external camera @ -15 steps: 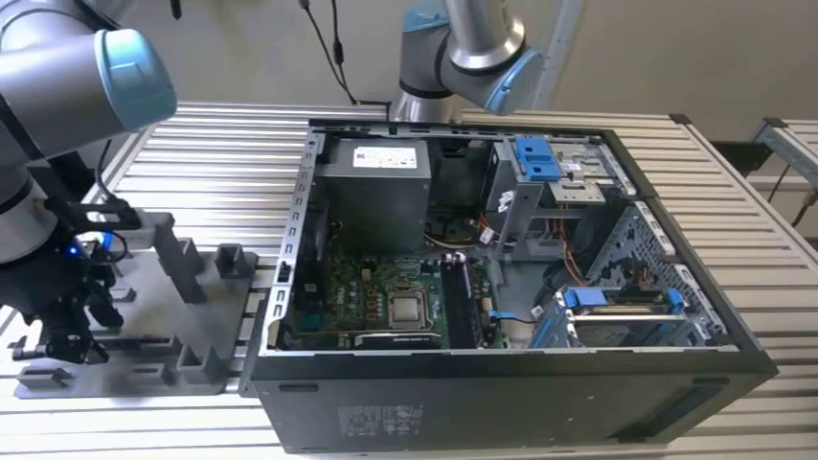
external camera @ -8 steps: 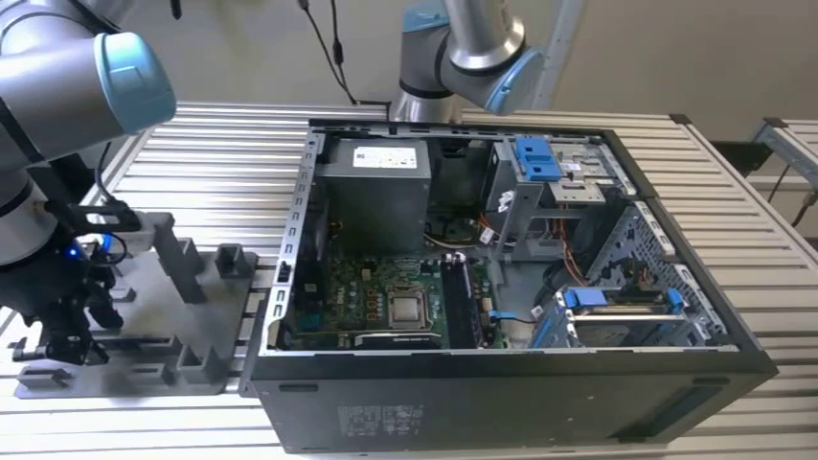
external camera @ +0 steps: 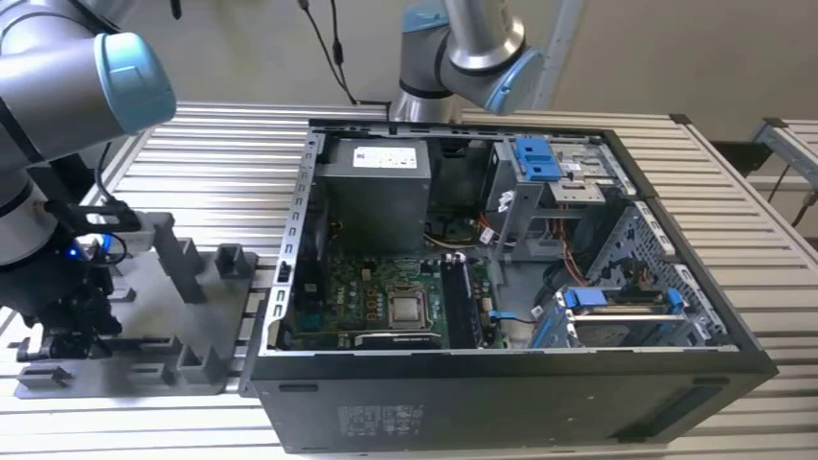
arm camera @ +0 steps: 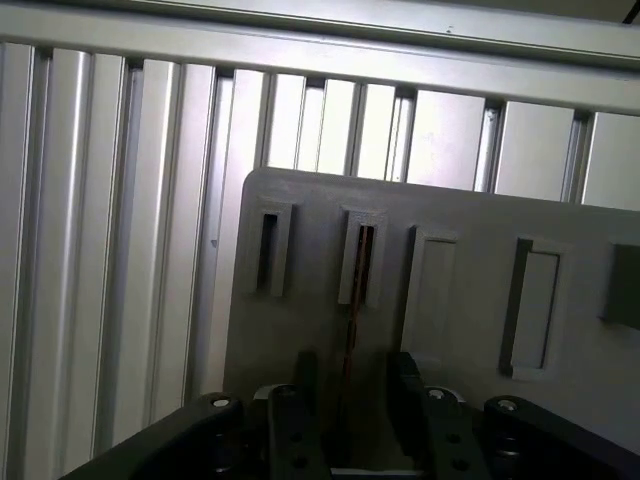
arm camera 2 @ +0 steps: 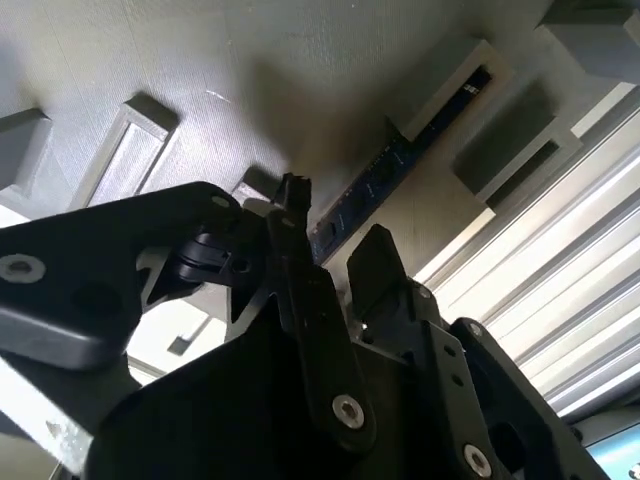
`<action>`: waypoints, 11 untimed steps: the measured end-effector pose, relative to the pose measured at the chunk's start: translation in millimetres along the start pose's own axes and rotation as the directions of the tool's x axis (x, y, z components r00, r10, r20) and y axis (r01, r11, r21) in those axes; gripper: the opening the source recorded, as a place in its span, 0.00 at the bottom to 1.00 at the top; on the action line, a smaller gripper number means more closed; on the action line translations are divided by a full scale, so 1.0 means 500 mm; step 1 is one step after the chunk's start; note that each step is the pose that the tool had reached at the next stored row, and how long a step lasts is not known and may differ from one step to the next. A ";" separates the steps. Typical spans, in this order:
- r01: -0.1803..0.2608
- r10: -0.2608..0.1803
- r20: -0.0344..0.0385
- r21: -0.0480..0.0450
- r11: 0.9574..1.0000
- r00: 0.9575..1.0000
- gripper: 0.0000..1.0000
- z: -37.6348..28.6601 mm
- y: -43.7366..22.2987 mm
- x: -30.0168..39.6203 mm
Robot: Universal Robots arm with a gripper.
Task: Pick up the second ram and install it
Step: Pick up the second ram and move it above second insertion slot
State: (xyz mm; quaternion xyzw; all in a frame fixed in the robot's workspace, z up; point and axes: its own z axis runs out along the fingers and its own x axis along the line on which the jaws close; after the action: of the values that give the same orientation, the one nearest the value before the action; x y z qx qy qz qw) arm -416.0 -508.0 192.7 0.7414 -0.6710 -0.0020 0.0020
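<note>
The second ram (arm camera: 358, 270) stands on its edge in a narrow slot of a grey holder plate (arm camera: 470, 220). In the second wrist view the second ram (arm camera 2: 400, 160) is a dark blue strip running from its slot toward the fingers. My gripper (arm camera: 352, 395) is low over the plate and open, one black finger on each side of the stick with a small gap to it. The second wrist view shows the gripper (arm camera 2: 335, 245) straddling the near end of the stick. In the exterior view the gripper (external camera: 77, 326) hangs over the holder plate (external camera: 192, 316) at the exterior view's left.
An open computer case (external camera: 511, 402) lies right of the holder plate, with a green motherboard (external camera: 371, 287) and long black slots (external camera: 461, 302) inside. A second arm (external camera: 461, 48) stands behind the case. The holder plate carries other slots and raised blocks (external camera: 179, 254). The slatted metal table (external camera: 217, 144) lies beneath.
</note>
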 end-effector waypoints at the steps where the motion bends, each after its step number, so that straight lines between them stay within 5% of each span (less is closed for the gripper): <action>1: 0.000 0.000 0.000 0.000 1.000 1.000 0.39 0.000 0.000 0.000; 7: 0.000 0.000 0.000 0.000 1.000 1.000 0.15 0.000 0.000 0.000; 11: 0.000 0.000 0.000 0.000 1.000 1.000 0.15 0.000 0.000 0.000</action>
State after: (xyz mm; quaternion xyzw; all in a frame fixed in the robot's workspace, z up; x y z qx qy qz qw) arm -415.9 -507.9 192.5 0.7414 -0.6710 -0.0020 0.0020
